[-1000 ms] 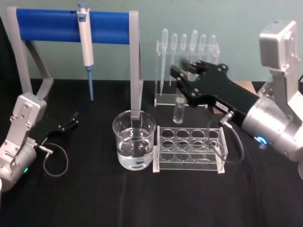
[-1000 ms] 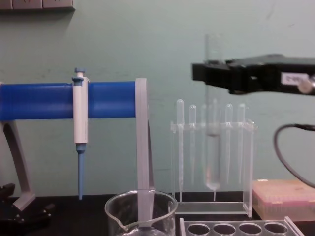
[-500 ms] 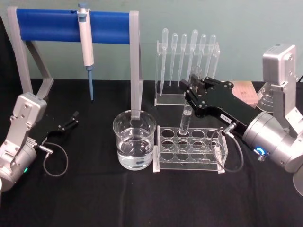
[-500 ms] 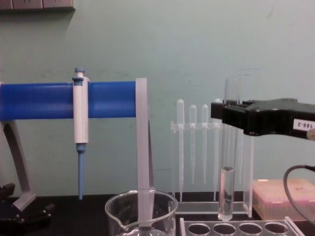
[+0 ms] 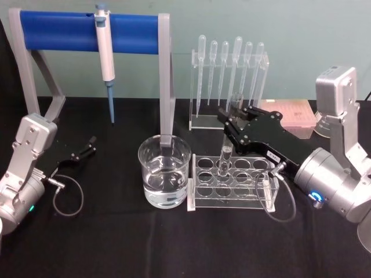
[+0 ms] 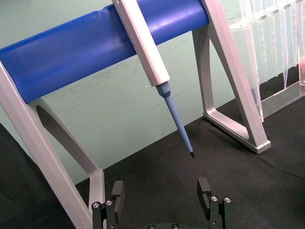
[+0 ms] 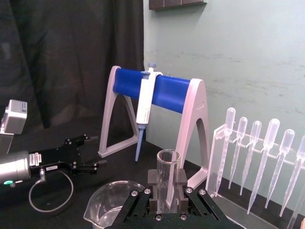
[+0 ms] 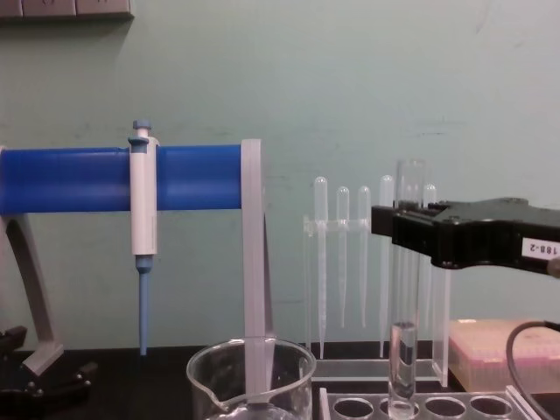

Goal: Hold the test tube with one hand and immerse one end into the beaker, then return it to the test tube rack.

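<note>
The test tube (image 5: 224,156) is a clear glass tube standing upright with a little liquid at its bottom. Its lower end sits at a back-row hole of the clear rack (image 5: 232,180). My right gripper (image 5: 231,120) is shut on the test tube's upper part; the right wrist view shows the tube (image 7: 167,182) clamped between the black fingers. In the chest view the tube (image 8: 405,297) passes down through the gripper (image 8: 409,233) to the rack top. The beaker (image 5: 164,172), holding water, stands left of the rack. My left gripper (image 6: 161,193) rests open at the far left.
A blue-barred stand (image 5: 87,26) with a hanging white-and-blue pipettor (image 5: 105,46) rises behind the beaker. A clear holder of plastic pipettes (image 5: 229,75) stands behind the rack. A pink box (image 5: 293,116) lies at the back right. Black cloth covers the table.
My right gripper has come down and towards me with the test tube. The tube's lower end has gone from hanging above the rack to sitting at a rack hole. The left arm has not moved.
</note>
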`<state>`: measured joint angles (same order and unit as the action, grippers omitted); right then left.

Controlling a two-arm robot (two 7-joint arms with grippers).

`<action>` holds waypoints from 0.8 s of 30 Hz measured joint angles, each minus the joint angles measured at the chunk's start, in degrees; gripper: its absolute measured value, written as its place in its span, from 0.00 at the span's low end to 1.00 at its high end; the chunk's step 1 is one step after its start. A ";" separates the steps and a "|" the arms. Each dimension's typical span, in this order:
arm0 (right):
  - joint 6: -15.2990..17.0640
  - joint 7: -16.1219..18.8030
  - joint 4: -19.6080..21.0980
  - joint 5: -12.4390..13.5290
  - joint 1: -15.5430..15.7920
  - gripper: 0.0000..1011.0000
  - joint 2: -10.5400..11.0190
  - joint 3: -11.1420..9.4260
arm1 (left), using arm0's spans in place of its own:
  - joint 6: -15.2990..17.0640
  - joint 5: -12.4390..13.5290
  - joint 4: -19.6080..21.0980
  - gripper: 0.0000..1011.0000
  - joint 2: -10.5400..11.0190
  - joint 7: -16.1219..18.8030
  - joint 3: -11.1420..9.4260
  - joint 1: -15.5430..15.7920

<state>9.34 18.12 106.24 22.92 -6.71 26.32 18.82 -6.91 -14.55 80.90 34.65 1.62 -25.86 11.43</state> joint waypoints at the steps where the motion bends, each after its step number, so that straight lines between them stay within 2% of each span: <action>1: 0.00 -0.01 -0.04 -0.05 0.04 0.22 -0.03 0.00 | 0.00 0.00 0.00 0.99 0.00 0.00 0.00 0.00; 12: -0.15 -0.03 -1.53 -0.41 0.49 0.22 -0.69 -0.09 | 0.00 0.00 0.00 0.99 0.00 0.00 0.00 0.00; 24: -0.15 -0.62 -2.55 -2.54 1.42 0.22 -1.36 0.57 | 0.00 0.00 0.00 0.99 0.00 0.00 0.00 0.00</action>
<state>9.19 17.50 103.69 20.38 -5.29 24.97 19.39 -6.91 -14.55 80.90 34.64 1.62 -25.86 11.43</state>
